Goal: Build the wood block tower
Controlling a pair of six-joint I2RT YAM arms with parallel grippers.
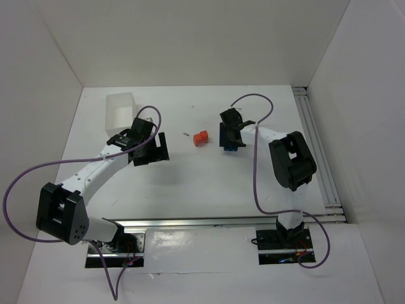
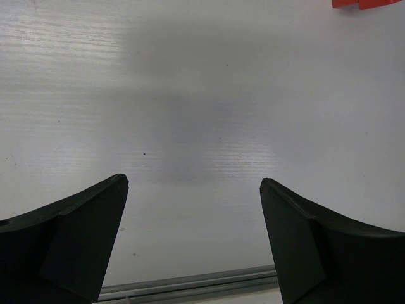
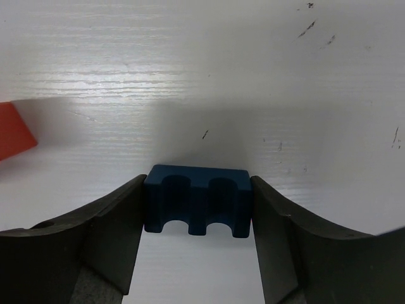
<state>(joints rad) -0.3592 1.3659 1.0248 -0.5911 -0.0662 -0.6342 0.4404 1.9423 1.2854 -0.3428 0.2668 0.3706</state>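
- The white box (image 1: 120, 109) stands on the table (image 1: 190, 190) at the far left, at about 11 o'clock from the left gripper (image 2: 194, 182). It is no part of the tower.
- The left gripper hangs wide apart over bare table with nothing between its jaws. Its wrist view shows only a sliver of red-orange at 1 o'clock on the frame edge.
- The red-orange blocks (image 1: 200, 138) sit close together mid-table, at about 3 o'clock from the left gripper and well apart from it. They are probably the base for the tower.
- The notched blue block (image 3: 197, 197) lies on the table near them, at their 3 o'clock. Its two notches face the right wrist camera and are open at the bottom edge.
- The right gripper (image 3: 197, 183) straddles that block, jaws set wide, one against each end face. It grips the block, which rests on the table.
- The step in hand appears to be picking up the blue block. The grip should press evenly on the flat ends so the block does not twist. A straight lift should come before any travel toward 9 o'clock, so the block clears the red-orange blocks instead of knocking them.
- For the set-down, the block should arrive level and centred over the red-orange blocks, and the jaws should part only once it rests flat.
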